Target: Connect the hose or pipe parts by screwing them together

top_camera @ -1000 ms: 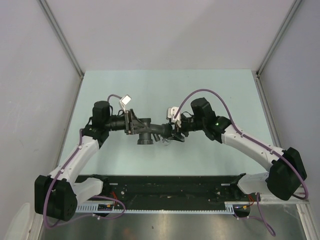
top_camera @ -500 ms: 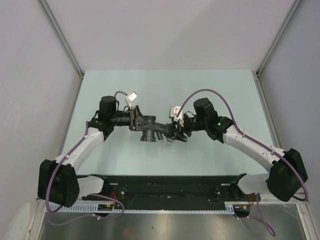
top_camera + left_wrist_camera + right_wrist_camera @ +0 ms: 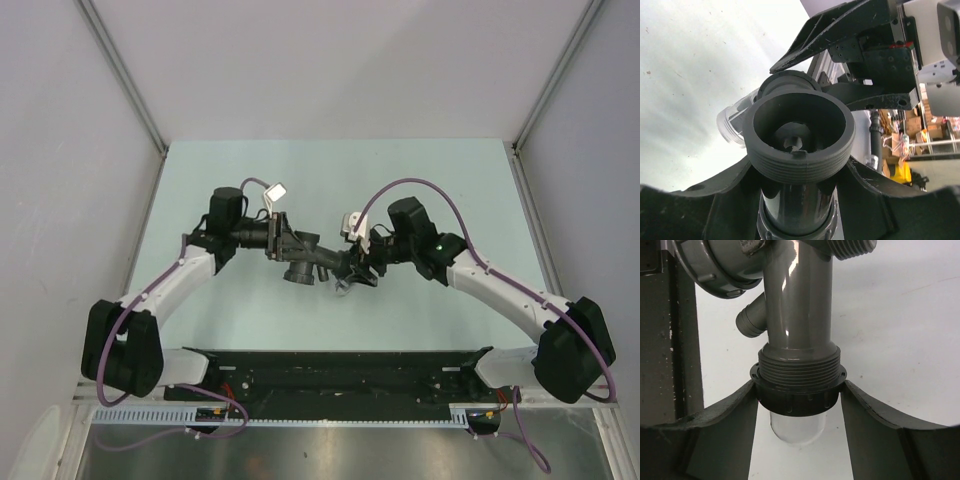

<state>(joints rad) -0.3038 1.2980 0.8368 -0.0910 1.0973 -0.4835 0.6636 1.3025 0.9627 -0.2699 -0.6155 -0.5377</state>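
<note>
Looks like the screwing-together step is what's in hand here. The pipe parts [image 3: 305,260] are held up off the table [image 3: 450,180], between the two arms and roughly mid-table. The left gripper [image 3: 272,238] is clamped on a dark tube [image 3: 795,205] just below a wide threaded mouth [image 3: 800,135], which is pointed straight at the left wrist camera. The right gripper [image 3: 358,262] is closed around a black ribbed nut [image 3: 797,390] on the end of a grey pipe [image 3: 800,305]. A clear cap [image 3: 797,427] pokes out beneath the nut and a small barbed branch [image 3: 751,322] sits off to one side.

From above, everything reads as one dark chain from gripper to gripper, so the joint is probably already started. How far the threads are run home can't be made out, though.

For the next move, one side would need to be kept steady while the other is turned about the pipe's own axis. The two ends have to be kept in line so nothing gets cross-threaded. A release and re-grip will likely be called for once the wrist runs out of twist, with only one grip let go at a time
</note>
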